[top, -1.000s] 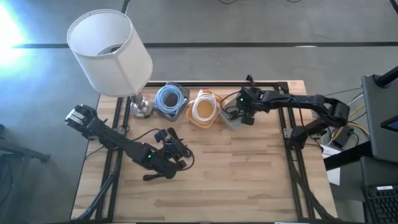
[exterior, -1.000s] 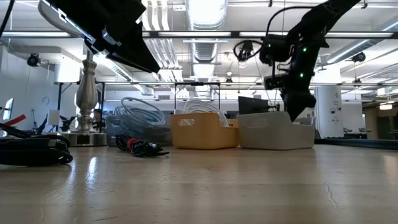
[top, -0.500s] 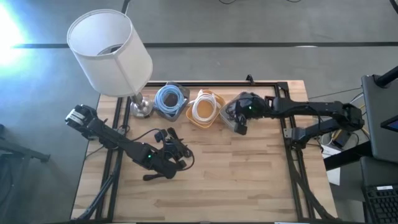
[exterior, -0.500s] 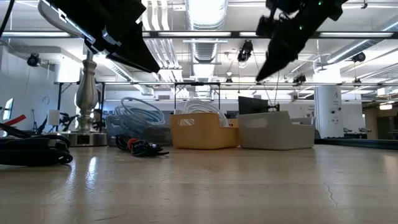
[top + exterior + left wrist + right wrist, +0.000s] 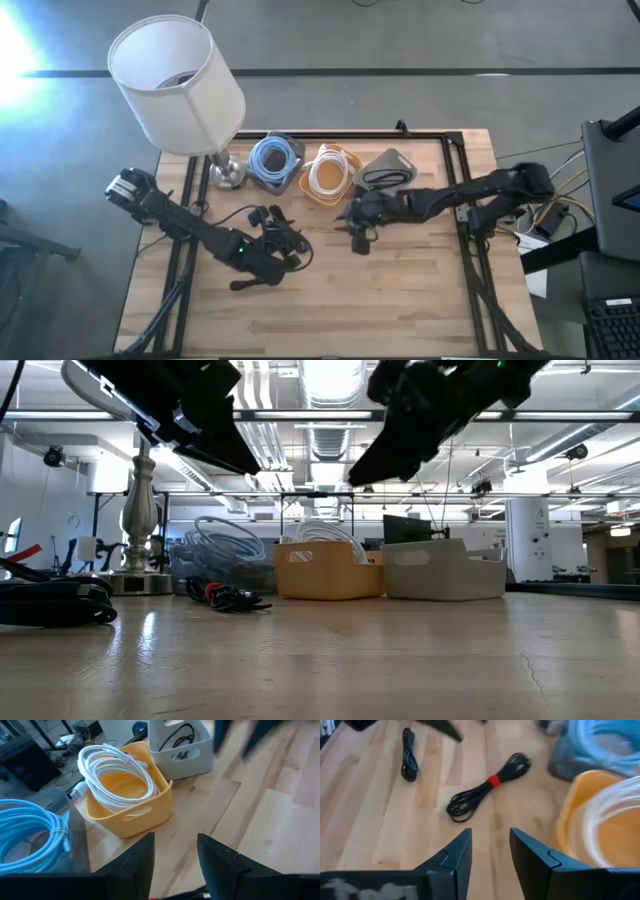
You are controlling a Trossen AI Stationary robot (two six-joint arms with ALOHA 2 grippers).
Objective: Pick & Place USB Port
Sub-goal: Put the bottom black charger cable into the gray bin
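A black cable bundle with a red tie (image 5: 487, 782) lies flat on the wood, also seen in the high view (image 5: 277, 224) and the low view (image 5: 226, 597). A second, smaller black cable (image 5: 409, 761) lies beyond it. My right gripper (image 5: 490, 855) is open and empty, held high over the table (image 5: 358, 222) just in front of the yellow bin, short of the bundle. My left gripper (image 5: 175, 865) is open and empty, hovering near the bundles (image 5: 268, 255). A black cable (image 5: 180, 734) rests inside the grey bin (image 5: 386, 167).
Three bins stand in a row at the far edge: a blue-cable bin (image 5: 275, 160), a yellow bin with white cable (image 5: 331, 172) and the grey bin. A lamp with a white shade (image 5: 176, 82) stands at the far left. Bare wood (image 5: 400, 290) lies near and right.
My right gripper rose out of the grey bin and swung toward the table's left and near edge, past the yellow bin, ending high above the table centre. The black cable stays in the grey bin. My left arm kept still.
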